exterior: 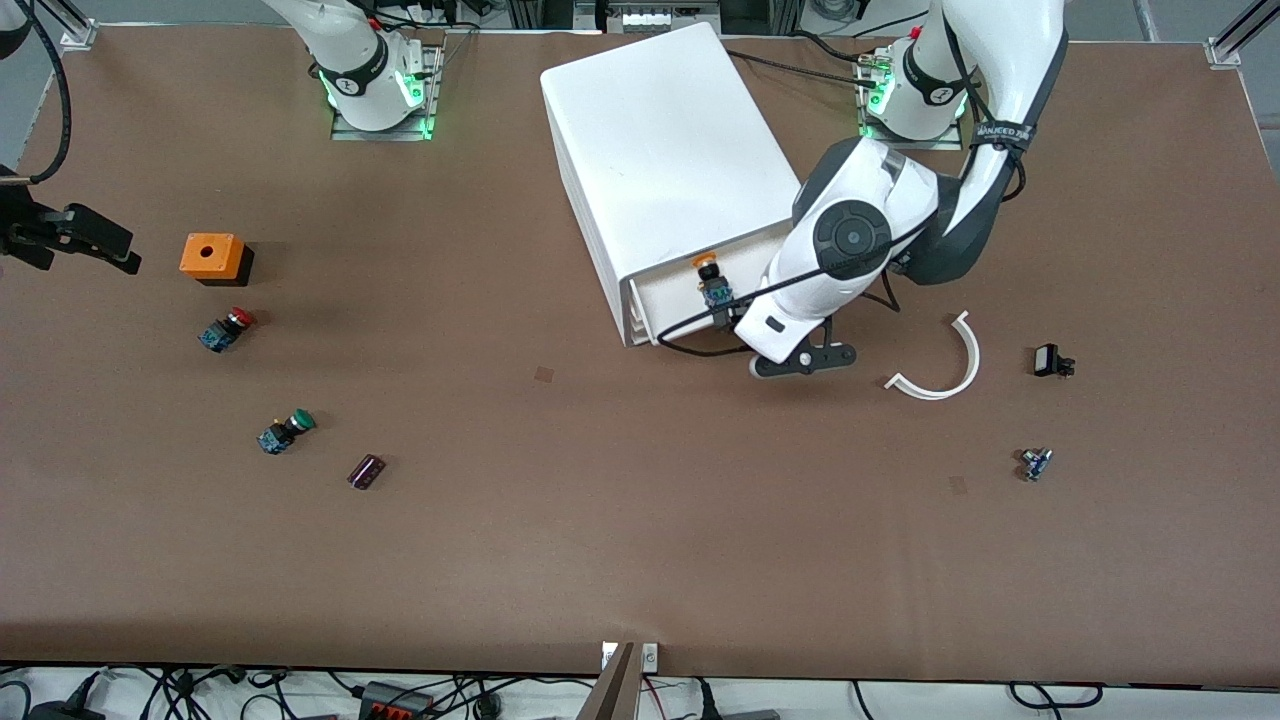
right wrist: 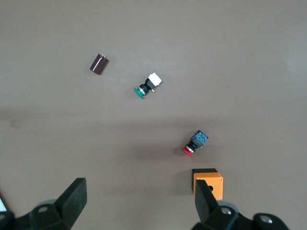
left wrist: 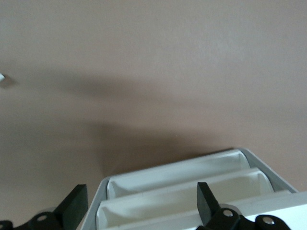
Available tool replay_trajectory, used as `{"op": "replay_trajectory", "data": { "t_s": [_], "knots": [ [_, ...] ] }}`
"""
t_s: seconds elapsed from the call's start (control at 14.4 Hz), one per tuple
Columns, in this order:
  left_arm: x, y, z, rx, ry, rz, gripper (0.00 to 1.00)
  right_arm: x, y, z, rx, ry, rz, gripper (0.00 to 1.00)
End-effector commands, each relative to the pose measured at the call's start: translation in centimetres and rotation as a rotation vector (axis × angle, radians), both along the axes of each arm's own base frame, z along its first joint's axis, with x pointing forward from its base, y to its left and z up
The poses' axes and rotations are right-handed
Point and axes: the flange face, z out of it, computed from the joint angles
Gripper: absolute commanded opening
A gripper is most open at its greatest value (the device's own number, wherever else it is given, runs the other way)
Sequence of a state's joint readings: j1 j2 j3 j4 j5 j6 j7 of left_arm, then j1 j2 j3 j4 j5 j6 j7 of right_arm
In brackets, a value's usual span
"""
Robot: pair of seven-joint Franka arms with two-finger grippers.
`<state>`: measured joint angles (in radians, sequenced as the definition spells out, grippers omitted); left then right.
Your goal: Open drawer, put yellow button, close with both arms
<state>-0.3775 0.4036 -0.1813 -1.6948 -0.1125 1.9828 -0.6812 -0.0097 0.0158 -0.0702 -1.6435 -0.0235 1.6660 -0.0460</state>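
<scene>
The white cabinet (exterior: 660, 150) stands near the robots' bases at mid-table. Its top drawer (exterior: 668, 300) is pulled out a little toward the front camera. The yellow button (exterior: 708, 277) lies on its side inside that drawer, by the left arm's wrist. My left gripper (left wrist: 139, 211) hangs open over the front edges of the drawers (left wrist: 182, 194) and holds nothing; in the front view the wrist hides only part of it. My right gripper (exterior: 105, 245) hovers open at the right arm's end of the table, beside an orange box (exterior: 212, 257), with nothing between its fingers (right wrist: 72, 199).
A red-capped button (exterior: 226, 328), a green-capped button (exterior: 285, 431) and a dark cylinder (exterior: 366, 471) lie nearer the front camera than the orange box (right wrist: 207, 184). A white curved strip (exterior: 945, 365) and two small parts (exterior: 1050, 361) (exterior: 1035, 463) lie toward the left arm's end.
</scene>
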Motion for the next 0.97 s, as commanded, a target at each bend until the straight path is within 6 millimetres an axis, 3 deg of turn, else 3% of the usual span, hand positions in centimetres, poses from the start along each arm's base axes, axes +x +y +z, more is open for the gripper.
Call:
{"op": "replay_trajectory", "data": {
  "t_s": [0.0, 0.21, 0.9],
  "knots": [
    [-2.2, -0.1, 0.5, -0.035, 0.046, 0.017, 1.00, -0.8, 0.0, 0.2, -0.013, 0.010, 0.018, 1.00],
    [-3.8, -1.5, -0.2, -0.063, 0.091, 0.012, 0.99, -0.9, 0.1, 0.2, -0.017, 0.010, 0.025, 1.00],
    [-6.2, -2.1, 0.0, -0.062, 0.111, -0.002, 0.99, -0.8, 0.5, -0.3, -0.014, -0.009, 0.027, 1.00]
  ]
}}
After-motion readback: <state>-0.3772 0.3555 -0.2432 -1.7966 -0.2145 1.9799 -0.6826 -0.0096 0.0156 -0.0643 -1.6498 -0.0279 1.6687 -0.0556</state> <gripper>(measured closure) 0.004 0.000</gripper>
